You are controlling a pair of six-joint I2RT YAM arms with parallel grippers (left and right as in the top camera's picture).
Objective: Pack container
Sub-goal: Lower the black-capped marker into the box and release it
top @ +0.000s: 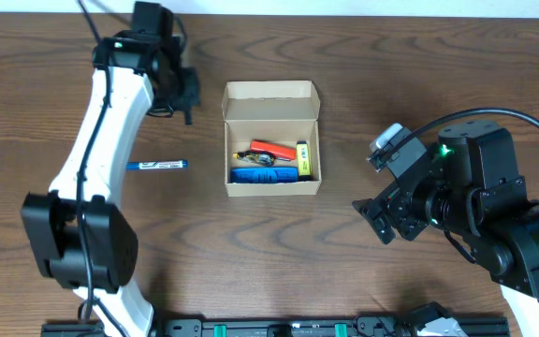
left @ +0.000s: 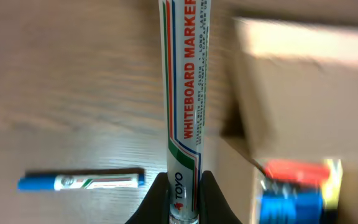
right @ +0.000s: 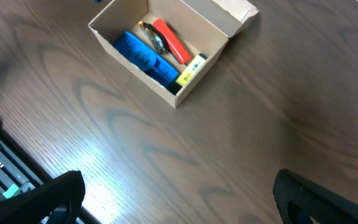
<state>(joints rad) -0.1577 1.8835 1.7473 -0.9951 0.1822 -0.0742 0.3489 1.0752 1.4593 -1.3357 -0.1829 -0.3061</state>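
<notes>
- Pinching only the tail end of the whiteboard marker (left: pixel 185 93), the left gripper (left: pixel 183 190) is clamped on the barrel. Most of the length juts past the grasp, so I judge a bump could swing it or work it loose.
- Just beyond, the marker lies over bare table (left: pixel 73 74) beside the box (left: pixel 303 106), not over its hollow. Letting go here would leave it on the wood.
- A blue pen (top: pixel 155 165) lies on the table left of the box, apart from it. It looks like a later pick and is easy to nudge.
- Farther on, the box sits mid-table between the arms, lid back and already part full — a blue block (top: pixel 263 174), a red piece (top: pixel 271 147), a yellow bit (top: pixel 302 157). The long marker may bridge the rim or snag on them unless it is lined up with the box's long side.
- The flap (top: pixel 271 92) could be clipped if the arm comes in from its side.
- Pose: the left arm stretches from the near edge up the table, wrist turned toward the box, gripper near the flap's left corner.
- The right gripper (top: pixel 379 217) hangs right of the box, well clear — fingers spread wide, nothing between them.
</notes>
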